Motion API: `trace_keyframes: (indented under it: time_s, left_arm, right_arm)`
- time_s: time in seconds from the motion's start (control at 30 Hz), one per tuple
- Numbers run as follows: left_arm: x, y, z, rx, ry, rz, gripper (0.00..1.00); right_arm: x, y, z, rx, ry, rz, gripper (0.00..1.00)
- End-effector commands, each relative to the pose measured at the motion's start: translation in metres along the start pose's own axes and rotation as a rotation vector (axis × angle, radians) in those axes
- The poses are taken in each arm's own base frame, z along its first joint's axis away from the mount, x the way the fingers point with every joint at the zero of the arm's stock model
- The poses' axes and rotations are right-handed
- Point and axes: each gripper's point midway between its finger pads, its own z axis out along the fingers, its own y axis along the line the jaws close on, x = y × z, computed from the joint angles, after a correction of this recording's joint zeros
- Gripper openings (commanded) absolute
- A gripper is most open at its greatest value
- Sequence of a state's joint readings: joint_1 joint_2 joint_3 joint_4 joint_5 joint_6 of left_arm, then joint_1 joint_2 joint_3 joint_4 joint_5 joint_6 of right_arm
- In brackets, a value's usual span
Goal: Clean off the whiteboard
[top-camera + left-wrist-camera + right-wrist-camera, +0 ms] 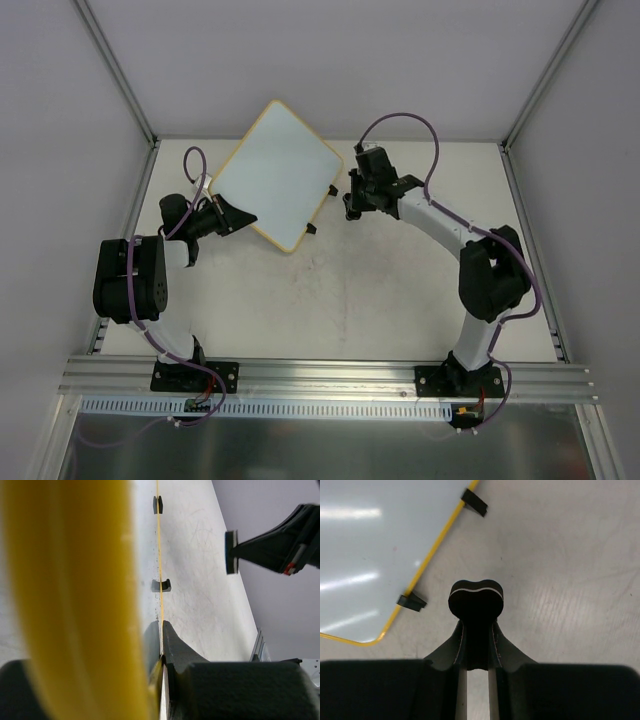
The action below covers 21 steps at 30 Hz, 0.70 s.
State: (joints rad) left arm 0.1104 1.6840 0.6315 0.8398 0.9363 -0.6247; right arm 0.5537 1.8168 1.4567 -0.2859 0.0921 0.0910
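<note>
Noted from above: whiteboard (275, 175) askew at the far left of the table (380, 290), pinched at its near-left edge by the left gripper (240, 217). Just right of the clip feet (333, 189), not touching: right gripper (350, 204), holding a small black eraser (476, 597). Left wrist only: yellow frame edge-on between the fingers (176, 647). Right wrist only: glare streaks on the white board face.

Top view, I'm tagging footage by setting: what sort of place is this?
Probably a robot test cell: grey walls around a white table, left arm and right arm bolted to an aluminium rail.
</note>
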Motion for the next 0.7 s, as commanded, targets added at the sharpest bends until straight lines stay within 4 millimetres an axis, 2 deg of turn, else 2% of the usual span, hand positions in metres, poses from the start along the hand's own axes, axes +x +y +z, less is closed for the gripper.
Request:
trace_keyframes:
  time_s: [0.0,0.1,0.13,0.3,0.47,0.57,0.6,0.63,0.67]
  left_arm:
    - [0.017,0.003,-0.001,-0.009,0.049,0.019,0.0]
    - [0.017,0.002,-0.001,-0.005,0.052,0.016,0.0]
    - [0.018,0.003,-0.001,-0.006,0.054,0.014,0.0]
    - [0.018,0.003,-0.001,-0.008,0.053,0.015,0.0]
    - [0.02,0.002,-0.001,-0.003,0.059,0.013,0.0]
    - [0.02,0.002,-0.002,0.0,0.061,0.011,0.0]
    - [0.02,0.002,-0.001,-0.001,0.062,0.01,0.0]
    - [0.02,0.002,-0.001,-0.001,0.062,0.01,0.0]
    - [0.02,0.002,-0.001,-0.001,0.063,0.009,0.0]
  right_arm:
    - [0.048,-0.033,-0.002,0.114,0.162,-0.075,0.02]
    - [0.06,-0.046,-0.008,0.153,0.183,-0.092,0.03]
    - [0.07,-0.052,-0.009,0.166,0.205,-0.094,0.03]
    - [0.081,-0.062,-0.01,0.176,0.23,-0.086,0.06]
    - [0.105,-0.073,0.0,0.201,0.293,-0.081,0.06]
    - [0.114,-0.073,0.004,0.189,0.305,-0.068,0.13]
    - [0.117,-0.074,0.005,0.186,0.301,-0.064,0.18]
    - [0.118,-0.073,0.005,0.18,0.3,-0.058,0.33]
    - [0.116,-0.072,0.005,0.173,0.286,-0.051,0.37]
